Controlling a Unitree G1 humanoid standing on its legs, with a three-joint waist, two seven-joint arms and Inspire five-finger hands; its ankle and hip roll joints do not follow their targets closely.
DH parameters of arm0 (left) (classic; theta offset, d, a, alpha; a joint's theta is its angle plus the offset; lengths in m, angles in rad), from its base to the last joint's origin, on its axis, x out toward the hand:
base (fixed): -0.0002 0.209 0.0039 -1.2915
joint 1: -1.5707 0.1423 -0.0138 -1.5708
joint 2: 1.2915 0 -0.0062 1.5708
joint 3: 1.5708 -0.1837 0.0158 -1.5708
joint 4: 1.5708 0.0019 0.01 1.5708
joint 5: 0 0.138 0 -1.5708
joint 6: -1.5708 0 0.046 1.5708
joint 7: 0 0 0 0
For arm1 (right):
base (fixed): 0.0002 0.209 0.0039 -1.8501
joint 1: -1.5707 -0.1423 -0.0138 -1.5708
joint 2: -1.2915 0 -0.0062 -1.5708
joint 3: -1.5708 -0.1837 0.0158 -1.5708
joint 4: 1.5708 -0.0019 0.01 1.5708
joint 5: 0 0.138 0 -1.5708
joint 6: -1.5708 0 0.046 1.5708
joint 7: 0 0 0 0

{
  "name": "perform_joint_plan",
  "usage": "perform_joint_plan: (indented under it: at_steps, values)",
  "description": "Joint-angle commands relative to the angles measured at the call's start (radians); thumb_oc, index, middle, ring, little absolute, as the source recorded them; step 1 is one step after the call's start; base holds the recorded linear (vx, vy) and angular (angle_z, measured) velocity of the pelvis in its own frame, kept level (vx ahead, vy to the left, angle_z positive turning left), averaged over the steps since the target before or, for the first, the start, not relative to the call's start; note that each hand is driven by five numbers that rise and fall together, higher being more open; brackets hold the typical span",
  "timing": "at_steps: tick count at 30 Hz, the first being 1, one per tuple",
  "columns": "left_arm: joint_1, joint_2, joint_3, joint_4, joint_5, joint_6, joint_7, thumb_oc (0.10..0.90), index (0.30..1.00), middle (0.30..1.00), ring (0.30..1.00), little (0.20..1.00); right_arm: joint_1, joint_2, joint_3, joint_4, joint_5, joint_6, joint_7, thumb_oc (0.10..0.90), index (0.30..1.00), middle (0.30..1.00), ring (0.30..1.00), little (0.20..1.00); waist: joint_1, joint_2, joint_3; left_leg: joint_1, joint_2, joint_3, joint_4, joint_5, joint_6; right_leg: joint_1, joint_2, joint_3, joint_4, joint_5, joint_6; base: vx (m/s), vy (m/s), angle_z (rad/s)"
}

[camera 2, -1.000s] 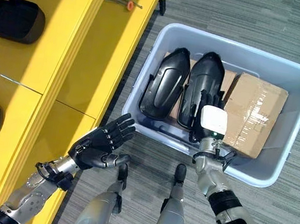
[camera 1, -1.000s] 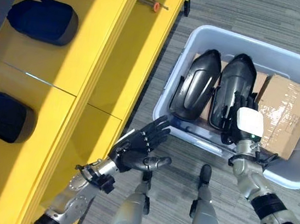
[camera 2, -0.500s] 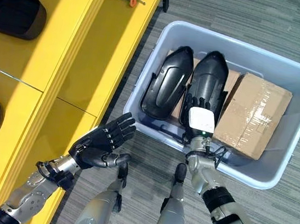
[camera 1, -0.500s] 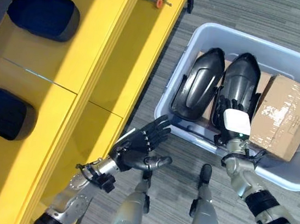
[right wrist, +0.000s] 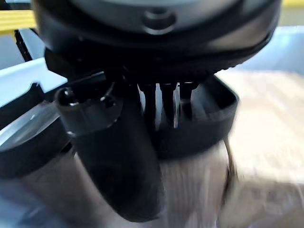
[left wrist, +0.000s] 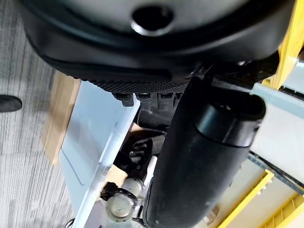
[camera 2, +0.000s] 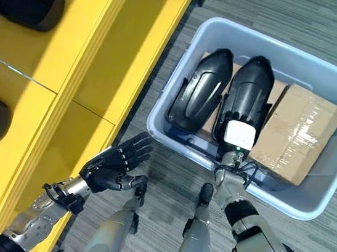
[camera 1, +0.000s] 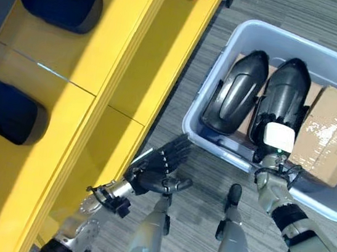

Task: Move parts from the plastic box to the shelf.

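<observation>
Reaching into the plastic box (camera 1: 232, 44), the right robot hand (camera 2: 239, 137) lay with fingers extended over the near end of one black part (camera 2: 249, 93), its twin (camera 2: 201, 97) alongside and a cardboard box (camera 2: 297, 133) beside; the left robot hand (camera 2: 113, 165) hung spread by the yellow shelf (camera 1: 116, 51)

left robot hand (camera 1: 155, 169) fingers spread, right robot hand (camera 1: 277, 139) reaching
</observation>
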Motion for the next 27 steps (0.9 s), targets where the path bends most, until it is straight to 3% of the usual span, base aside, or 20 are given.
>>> perform_joint_plan:
  at_steps: [1, 3, 7, 14, 17, 23, 27]
  values:
    - [-0.045, -0.035, -0.04, -0.102, -0.039, -0.086, -0.039, 0.9, 1.0, 1.0, 1.0, 1.0, -0.055, -0.05, -0.024, 0.214, 0.045, 0.051, 0.023, 0.4, 0.3, 0.3, 0.3, 0.3, 0.036, 0.123, -0.005, -0.101, -0.102, 0.034, 0.104, -0.13, 0.098, -0.032, 0.026, -0.088, 0.225, -0.278, -0.081, -0.05, 0.022, 0.22]
    - [-0.048, -0.042, -0.058, -0.098, -0.058, -0.094, -0.025, 0.9, 1.0, 1.0, 1.0, 1.0, -0.066, -0.062, -0.017, 0.264, 0.041, 0.076, -0.019, 0.4, 0.3, 0.3, 0.3, 0.3, 0.045, 0.14, -0.005, -0.13, -0.109, 0.033, 0.116, -0.127, 0.101, -0.064, 0.02, -0.092, 0.245, -0.281, -0.081, -0.07, 0.016, 0.21]
    - [-0.044, -0.041, -0.087, -0.096, -0.038, -0.116, -0.026, 0.9, 1.0, 1.0, 1.0, 1.0, -0.064, -0.073, -0.011, 0.308, 0.043, 0.081, 0.005, 0.4, 0.3, 0.3, 0.3, 0.3, 0.053, 0.154, -0.005, -0.171, -0.118, 0.031, 0.129, -0.121, 0.104, -0.104, 0.015, -0.092, 0.258, -0.279, -0.082, -0.07, 0.004, 0.06]
    - [-0.024, -0.039, -0.09, -0.114, -0.05, -0.142, -0.044, 0.9, 1.0, 1.0, 1.0, 1.0, -0.028, -0.065, 0.004, 0.333, -0.042, 0.053, 0.008, 0.4, 0.3, 0.3, 0.3, 0.3, 0.056, 0.16, -0.005, -0.167, -0.118, 0.033, 0.125, -0.121, 0.108, -0.095, 0.011, -0.099, 0.246, -0.279, -0.086, -0.04, 0.011, 0.0]
    - [-0.014, -0.023, -0.068, -0.134, -0.068, -0.152, -0.06, 0.9, 1.0, 1.0, 1.0, 1.0, -0.012, -0.077, 0.047, 0.313, -0.21, -0.053, -0.027, 0.4, 0.3, 0.3, 0.3, 0.3, 0.056, 0.143, -0.005, -0.126, -0.109, 0.035, 0.111, -0.122, 0.11, -0.047, 0.015, -0.105, 0.226, -0.275, -0.082, -0.03, -0.034, 0.01]
    - [0.004, 0.013, 0.009, -0.176, -0.08, -0.113, -0.092, 0.9, 1.0, 1.0, 1.0, 1.0, -0.007, -0.119, 0.11, 0.2, -0.2, -0.174, -0.081, 0.4, 0.3, 0.3, 0.3, 0.3, 0.05, 0.098, -0.005, -0.055, -0.092, 0.032, 0.095, -0.127, 0.107, 0.039, 0.024, -0.106, 0.197, -0.272, -0.073, 0.0, -0.05, 0.0]
    - [0.038, 0.036, 0.07, -0.189, -0.034, -0.125, -0.089, 0.9, 1.0, 1.0, 1.0, 1.0, 0.064, -0.154, 0.12, -0.036, -0.17, -0.246, -0.13, 0.4, 0.3, 0.3, 0.3, 0.3, 0.028, 0.032, -0.005, 0.027, -0.071, 0.031, 0.06, -0.13, 0.098, 0.137, 0.046, -0.102, 0.134, -0.255, -0.062, 0.03, -0.067, 0.0]
